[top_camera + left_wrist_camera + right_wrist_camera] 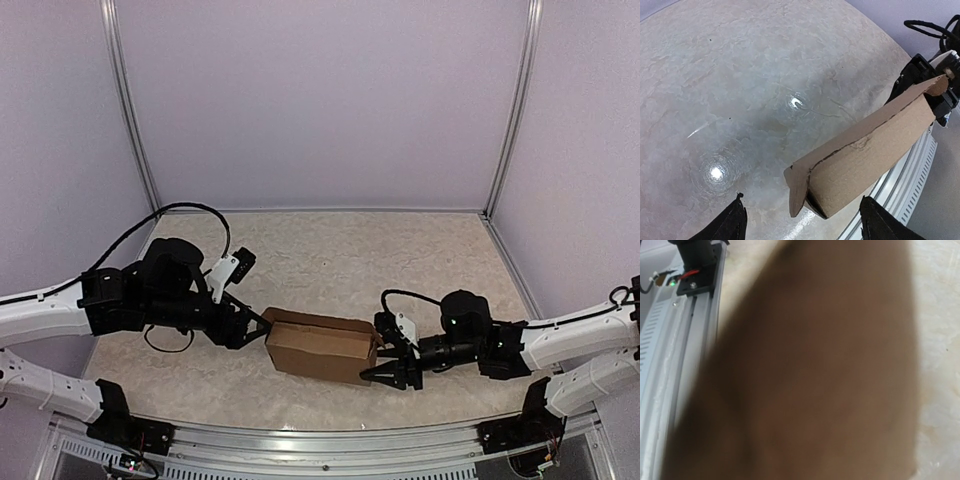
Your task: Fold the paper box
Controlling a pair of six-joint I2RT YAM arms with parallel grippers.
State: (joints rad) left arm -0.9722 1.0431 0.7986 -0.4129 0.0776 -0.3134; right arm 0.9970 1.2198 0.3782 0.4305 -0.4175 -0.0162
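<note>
Above the beige marbled bench the box is held up lengthwise near the front edge, between the two arms. The right hand is clenched on the box's right end. The left hand is released, its fingers straddling the left end without touching it. The end flap there stands ajar. To close it well, the right grip should hold firm while the left fingers meet the flap squarely and press along its crease, so it tucks rather than buckles. Only a dark gap shows inside; contents cannot be told.
</note>
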